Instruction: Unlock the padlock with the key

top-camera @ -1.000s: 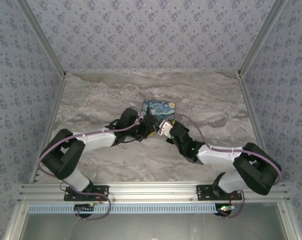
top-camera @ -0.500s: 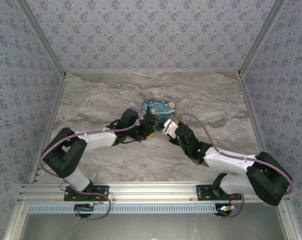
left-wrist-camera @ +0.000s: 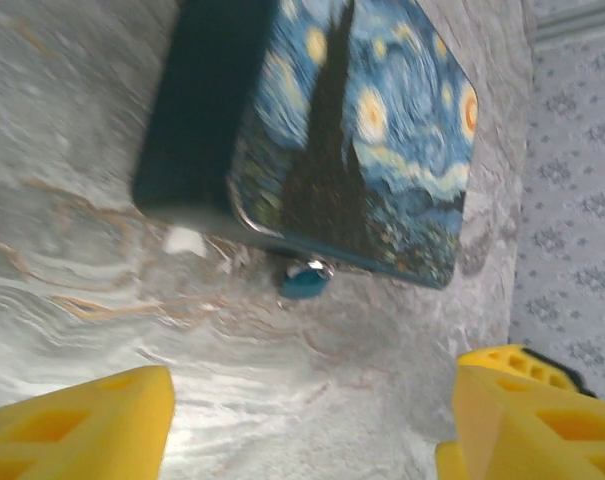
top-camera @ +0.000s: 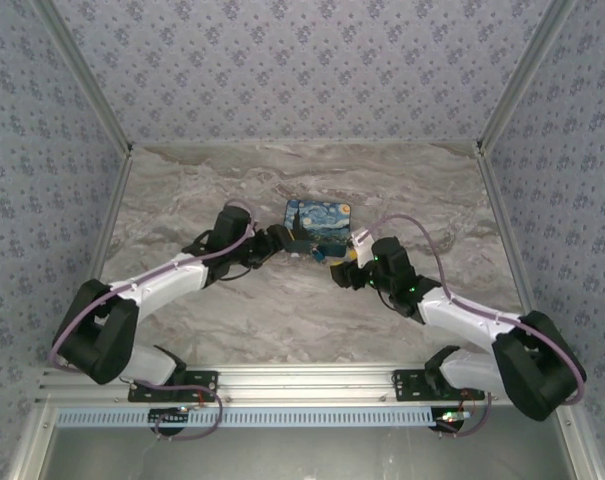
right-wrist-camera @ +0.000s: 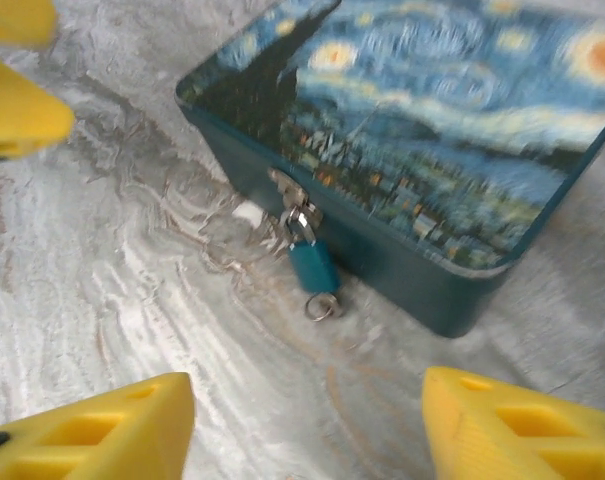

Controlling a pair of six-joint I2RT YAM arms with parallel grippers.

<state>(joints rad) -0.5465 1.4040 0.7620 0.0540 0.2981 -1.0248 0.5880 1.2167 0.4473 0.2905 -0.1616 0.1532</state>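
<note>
At frame centre the starry-night box (top-camera: pixel 318 216) lies on the marble table (top-camera: pixel 182 200), with the left gripper (top-camera: pixel 282 240) just left of it, the right gripper (top-camera: pixel 342 272) lower right, and the teal padlock (top-camera: pixel 319 254) between them.

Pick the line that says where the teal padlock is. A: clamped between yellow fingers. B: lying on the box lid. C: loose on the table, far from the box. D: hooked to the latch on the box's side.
D: the right wrist view shows the padlock hanging from the latch on the side wall of the box.
</note>
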